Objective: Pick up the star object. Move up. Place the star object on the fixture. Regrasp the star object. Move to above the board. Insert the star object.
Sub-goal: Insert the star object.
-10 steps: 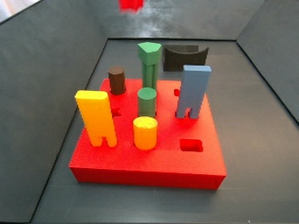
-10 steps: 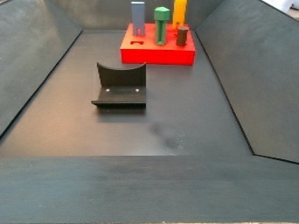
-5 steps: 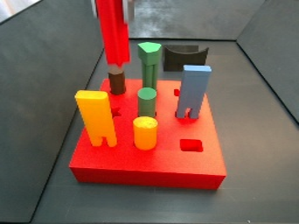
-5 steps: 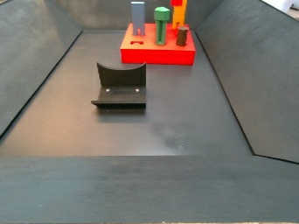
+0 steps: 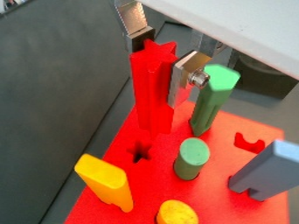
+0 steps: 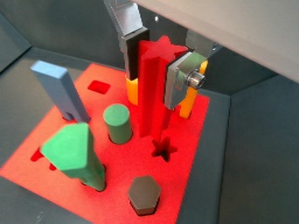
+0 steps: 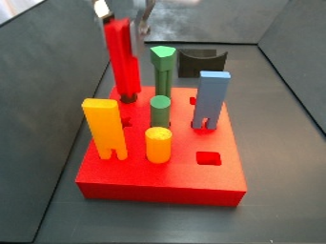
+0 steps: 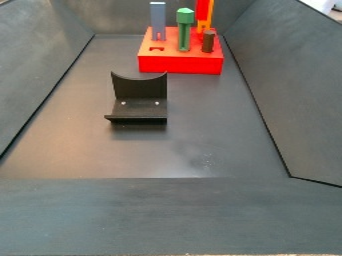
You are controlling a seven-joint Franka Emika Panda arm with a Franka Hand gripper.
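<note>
My gripper (image 5: pixel 158 51) is shut on the star object (image 5: pixel 149 92), a bright red bar held upright by its upper part; it also shows in a wrist view (image 6: pixel 152 87). The bar's lower end hangs just above the star-shaped hole (image 5: pixel 142 152) in the red board (image 5: pixel 239 206), a hole that also shows in a wrist view (image 6: pixel 163 150). In a side view the gripper (image 7: pixel 122 13) holds the star object (image 7: pixel 121 57) over the board's (image 7: pixel 166 181) far left corner. The dark fixture (image 8: pixel 136 98) stands empty, apart from the board (image 8: pixel 181 64).
Pegs stand in the board around the bar: a green pentagonal peg (image 7: pixel 162 67), green cylinder (image 7: pixel 160 110), blue peg (image 7: pixel 212 95), yellow peg (image 7: pixel 102 126), yellow cylinder (image 7: pixel 158 145). A brown cylinder (image 6: pixel 142 194) is right by the star hole. Grey walls enclose the floor.
The gripper has come down from the top of the side view with the star object, lowering it to just above the board's far left corner.
</note>
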